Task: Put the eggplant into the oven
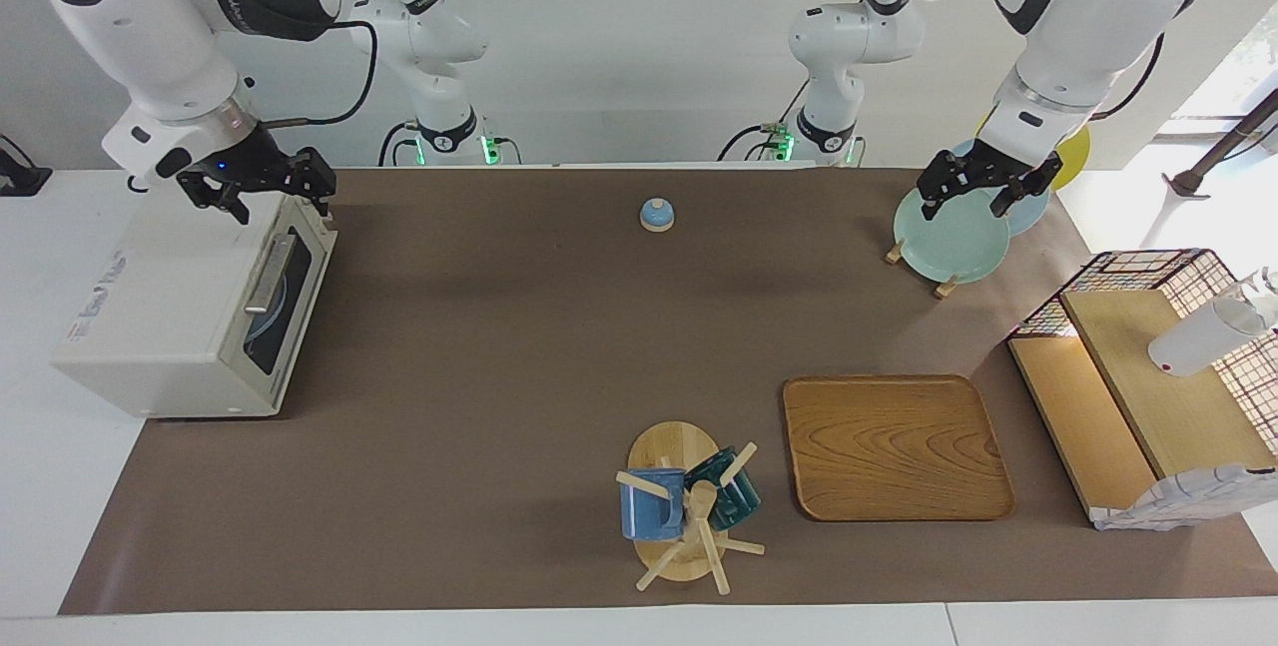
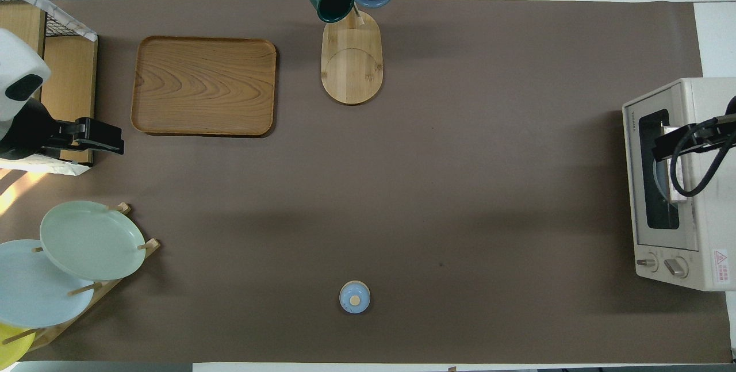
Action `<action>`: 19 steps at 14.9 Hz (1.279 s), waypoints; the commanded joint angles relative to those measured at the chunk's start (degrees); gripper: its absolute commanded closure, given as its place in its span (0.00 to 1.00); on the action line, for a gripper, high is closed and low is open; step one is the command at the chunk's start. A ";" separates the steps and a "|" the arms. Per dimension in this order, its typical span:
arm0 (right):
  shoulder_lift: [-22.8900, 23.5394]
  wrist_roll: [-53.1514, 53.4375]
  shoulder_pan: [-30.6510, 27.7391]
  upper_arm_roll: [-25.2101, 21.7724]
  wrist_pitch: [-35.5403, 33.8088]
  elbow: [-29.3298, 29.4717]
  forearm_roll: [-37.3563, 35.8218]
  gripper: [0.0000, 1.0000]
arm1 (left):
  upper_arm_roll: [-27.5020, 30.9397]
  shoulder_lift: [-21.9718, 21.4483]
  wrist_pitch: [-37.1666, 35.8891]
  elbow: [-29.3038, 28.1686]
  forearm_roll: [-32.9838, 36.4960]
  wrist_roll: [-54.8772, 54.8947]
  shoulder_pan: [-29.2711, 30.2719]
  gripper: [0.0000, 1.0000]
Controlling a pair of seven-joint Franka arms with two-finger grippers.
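While the oven (image 1: pixel 190 312) sat with its door closed, the right gripper (image 1: pixel 262 189) hovered just above its top edge nearest the robots, fingers spread, holding nothing. The eggplant was not visible, possibly inside. The left gripper (image 1: pixel 983 189) waited over the plates (image 1: pixel 949 242), fingers spread.

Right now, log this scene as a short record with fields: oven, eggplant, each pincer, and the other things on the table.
oven: at the right arm's end of the table, door shut
eggplant: not visible in either view
right pincer: up over the oven's top edge, holding nothing
left pincer: over the plate rack, arm waiting
other things: wooden tray, mug tree, small blue lid, wire-mesh shelf
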 commanded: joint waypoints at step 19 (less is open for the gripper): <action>-0.48 10.69 0.18 -0.27 -0.34 0.78 2.83 0.00 | -0.31 -1.05 -0.13 -1.05 -0.71 0.64 0.64 0.00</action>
